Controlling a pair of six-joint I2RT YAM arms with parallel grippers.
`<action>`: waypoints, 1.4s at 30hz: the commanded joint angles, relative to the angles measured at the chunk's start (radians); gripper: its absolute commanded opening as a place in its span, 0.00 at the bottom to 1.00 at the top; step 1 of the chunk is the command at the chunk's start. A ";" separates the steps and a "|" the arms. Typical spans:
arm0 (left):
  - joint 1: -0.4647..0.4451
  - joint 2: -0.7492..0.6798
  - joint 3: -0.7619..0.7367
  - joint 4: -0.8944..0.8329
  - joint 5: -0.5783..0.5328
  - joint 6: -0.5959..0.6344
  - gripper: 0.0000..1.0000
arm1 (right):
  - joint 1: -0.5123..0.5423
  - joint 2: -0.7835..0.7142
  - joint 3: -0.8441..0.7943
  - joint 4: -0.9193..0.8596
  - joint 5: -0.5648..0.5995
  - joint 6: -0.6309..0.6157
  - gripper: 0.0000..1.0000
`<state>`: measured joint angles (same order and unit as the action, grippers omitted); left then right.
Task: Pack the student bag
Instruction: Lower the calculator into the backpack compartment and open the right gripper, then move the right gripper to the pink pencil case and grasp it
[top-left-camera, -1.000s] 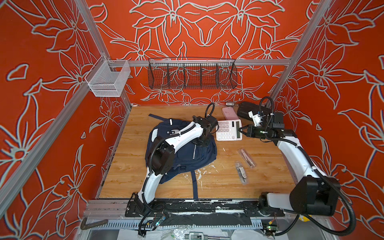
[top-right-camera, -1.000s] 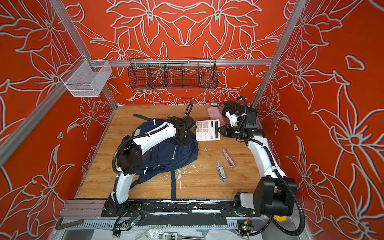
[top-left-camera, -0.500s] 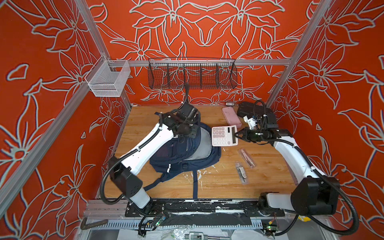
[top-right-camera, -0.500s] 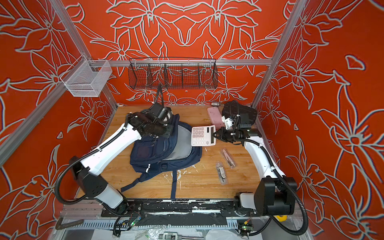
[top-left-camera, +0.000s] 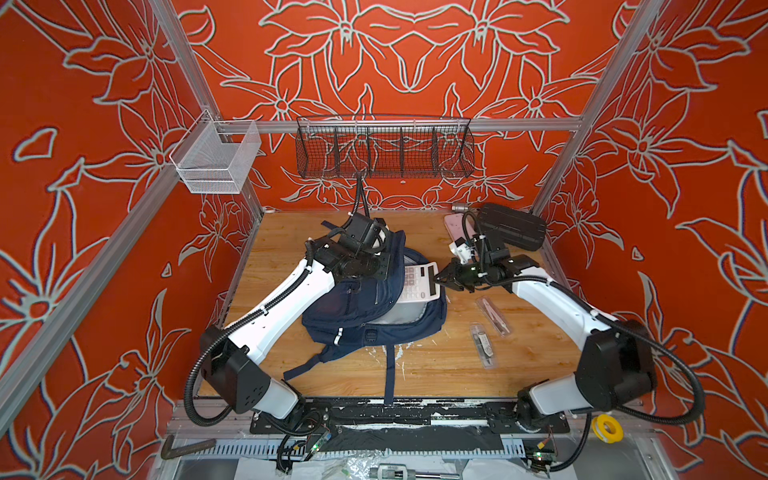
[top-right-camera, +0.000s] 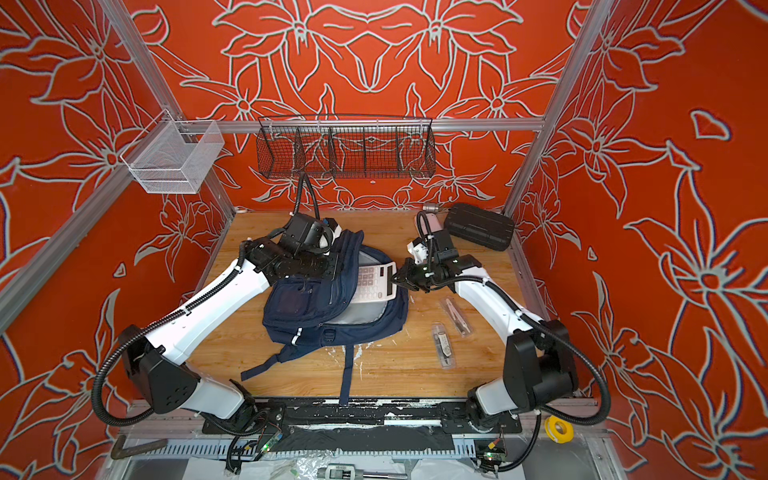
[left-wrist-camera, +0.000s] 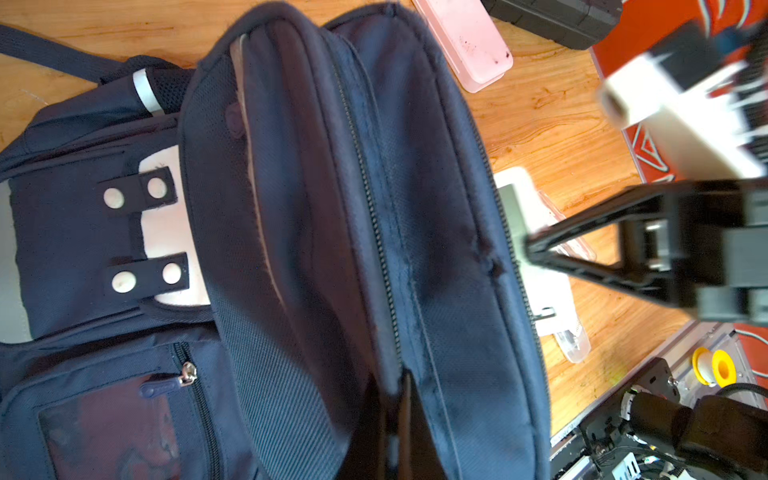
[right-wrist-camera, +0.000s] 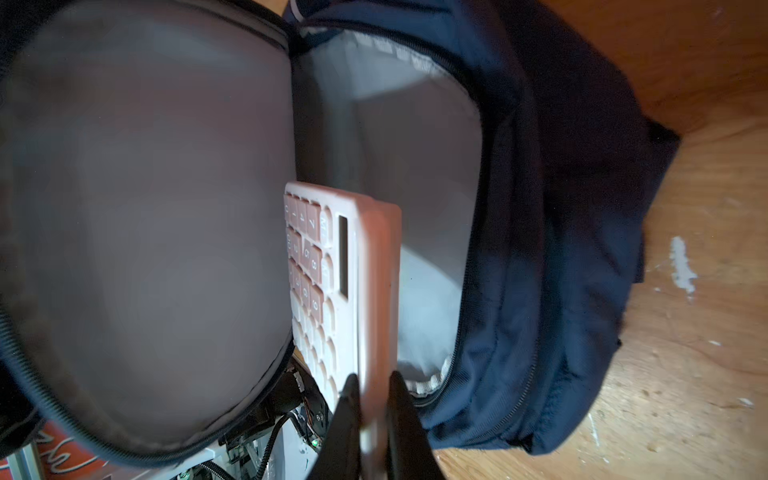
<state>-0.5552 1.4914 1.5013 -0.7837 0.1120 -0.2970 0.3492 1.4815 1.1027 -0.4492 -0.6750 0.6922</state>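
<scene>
Left gripper (top-left-camera: 387, 266) pinched shut on student bag (top-left-camera: 353, 309) flap, propping main compartment open at table (top-left-camera: 440, 370) centre; right gripper (right-wrist-camera: 374, 386) clamps calculator (right-wrist-camera: 345, 257) by display end, keypad end poised over grey lining, seemingly for clear entry.

Navy student bag (top-left-camera: 357, 307) on wooden table (top-left-camera: 436, 374) centre; main compartment unzipped, flap raised, grey lining exposed, straps trailing.

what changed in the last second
The left gripper, shut on the front flap of the student bag, lifted it open as its arm swung out leftward. The right gripper, shut on the calculator, carried it left into the bag's mouth. The black case, pink case and clear packets stayed put.
</scene>
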 joint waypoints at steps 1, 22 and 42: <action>0.004 -0.026 0.002 0.111 0.021 -0.012 0.00 | 0.039 0.016 0.057 0.104 0.042 0.111 0.00; 0.003 -0.068 -0.046 0.172 0.029 -0.017 0.00 | 0.261 0.303 0.204 0.233 0.196 0.176 0.45; 0.005 -0.044 -0.063 0.187 0.090 -0.005 0.00 | -0.038 -0.070 0.126 -0.099 0.707 -0.452 0.97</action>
<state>-0.5541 1.4601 1.4227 -0.6888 0.1642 -0.3149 0.3443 1.3628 1.2472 -0.5346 -0.1127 0.4210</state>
